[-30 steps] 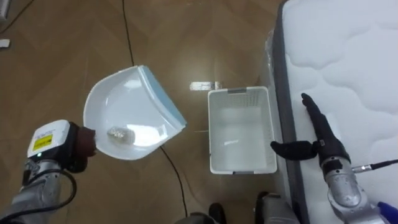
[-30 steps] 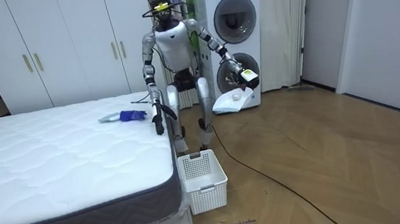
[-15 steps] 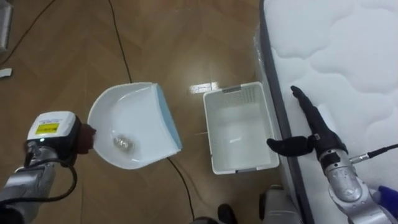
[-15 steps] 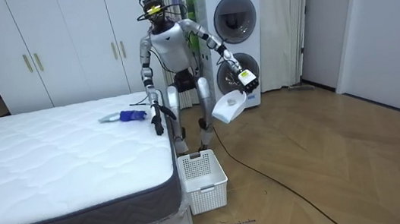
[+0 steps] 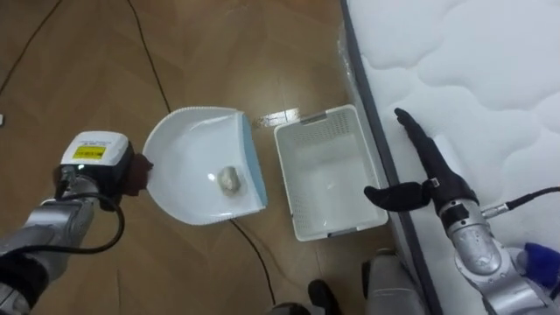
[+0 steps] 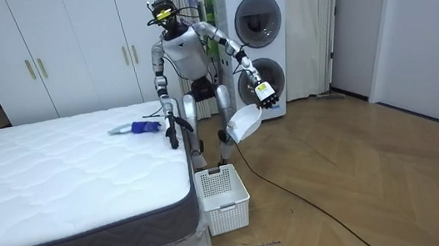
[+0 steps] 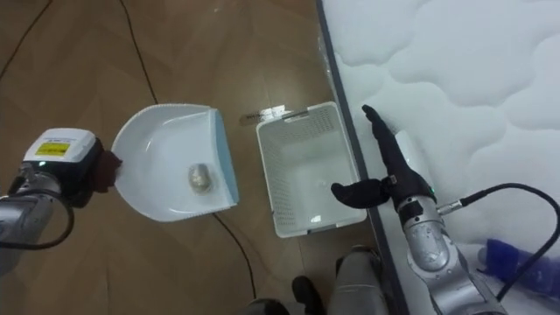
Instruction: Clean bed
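Left eye view: left hand [image 5: 93,163] grasps dustpan [image 5: 194,156]; right fingers [image 5: 422,150] released along mattress [image 5: 490,70] edge.

We see bright, even indoor light, soft sheen on the brown wooden floor [image 6: 394,177] at left and upper middle, the white quilted mattress [image 5: 472,70] palest at upper right.

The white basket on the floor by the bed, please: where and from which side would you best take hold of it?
Probably the near short rim of the basket, from above: it stands upright and open. Its right long side is close to the mattress, and the dustpan in the left hand hangs by its left.
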### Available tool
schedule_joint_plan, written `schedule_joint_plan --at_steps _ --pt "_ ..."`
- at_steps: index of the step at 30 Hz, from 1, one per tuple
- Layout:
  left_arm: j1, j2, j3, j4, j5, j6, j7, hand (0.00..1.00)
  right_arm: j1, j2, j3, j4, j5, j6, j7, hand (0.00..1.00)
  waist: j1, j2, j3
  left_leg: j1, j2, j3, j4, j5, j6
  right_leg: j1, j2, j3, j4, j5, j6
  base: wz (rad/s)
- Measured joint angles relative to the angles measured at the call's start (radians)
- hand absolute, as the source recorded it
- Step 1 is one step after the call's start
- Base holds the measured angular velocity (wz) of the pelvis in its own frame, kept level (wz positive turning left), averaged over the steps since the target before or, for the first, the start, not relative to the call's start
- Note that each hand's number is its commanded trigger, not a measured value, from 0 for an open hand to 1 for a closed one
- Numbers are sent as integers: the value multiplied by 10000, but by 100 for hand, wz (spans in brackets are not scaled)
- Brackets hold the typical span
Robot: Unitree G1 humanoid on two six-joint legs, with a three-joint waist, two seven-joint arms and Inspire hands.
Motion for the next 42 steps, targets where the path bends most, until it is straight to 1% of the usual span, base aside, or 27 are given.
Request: schedule_joint_plan --at_steps 3,10,17,19,24,29,34,36,37,38,39,40,41,42 --pt "-2 0 3 -8 -6 101 -132 100 14 0 4 12 11 -70 23 0 3 71 -11 10 7 88 -61 6 -14 -89 26 100 37 6 -12 -7" --pt "-184 35 7 -227 -3 111 -223 100 3 -9 1 9 34 -86 231 0 -17 67 -15 -8 70 100 -43 27 -52 -83 40 65 15 28 -52 0" --pt "-188 84 7 -250 -2 188 -879 100 -10 27 2 -19 3 -86 298 0 -136 63 -16 -13 75 115 -32 27 -51 -78 43 62 -7 22 -61 0" --pt "-189 129 7 -261 -2 203 -1056 100 -14 27 3 -27 4 -86 328 0 -151 60 -18 -12 76 115 -40 27 -52 -79 46 61 -16 22 -61 0" --pt "-189 393 5 -268 -6 226 -1454 100 -14 38 5 -30 24 -93 372 0 -190 47 -22 0 77 116 33 31 -53 -80 44 61 -4 20 -64 0" --pt "-188 410 3 -277 -13 301 -1468 100 -3 38 6 -26 39 -103 371 0 -206 18 -20 18 81 118 92 31 -52 -49 40 65 13 20 -64 0" --pt "-161 410 5 -271 -30 288 -1289 100 13 58 26 61 47 -182 282 0 -192 -178 -14 49 120 140 233 29 -51 -4 87 128 43 20 -74 -2" --pt "-137 410 56 -280 -50 271 -1130 100 45 59 20 60 50 -182 207 0 -118 -366 -26 90 161 235 271 21 -54 -45 254 395 45 23 -67 -18" --pt "-132 410 62 -293 -73 267 -1119 100 67 59 20 60 50 -181 201 0 -71 -421 -26 129 172 262 272 0 -72 -49 328 478 47 28 -61 -38" --pt "-41 409 110 -367 -80 204 -1102 100 148 58 16 61 49 -184 199 0 62 -552 -39 262 199 273 288 -88 -125 -40 480 659 53 42 -62 -53" --pt "196 410 296 -521 -75 58 -987 100 285 67 18 67 51 -193 198 0 179 -665 -73 434 213 265 290 -172 -177 -8 628 878 50 46 -61 -62" --pt "379 410 464 -616 -95 -26 -887 100 350 84 22 69 52 -189 200 0 248 -718 -98 519 225 260 291 -217 -209 29 713 975 44 54 -68 -77" --pt "799 409 859 -781 -202 -226 -650 100 395 154 21 70 62 -189 199 0 422 -845 -161 671 252 223 295 -298 -261 127 872 1165 15 117 -123 -92" --pt "1282 409 1304 -990 -252 -400 -452 100 467 202 23 129 64 -193 216 0 551 -864 -174 738 271 -118 400 -376 -334 226 1008 1379 -107 200 -177 -94"
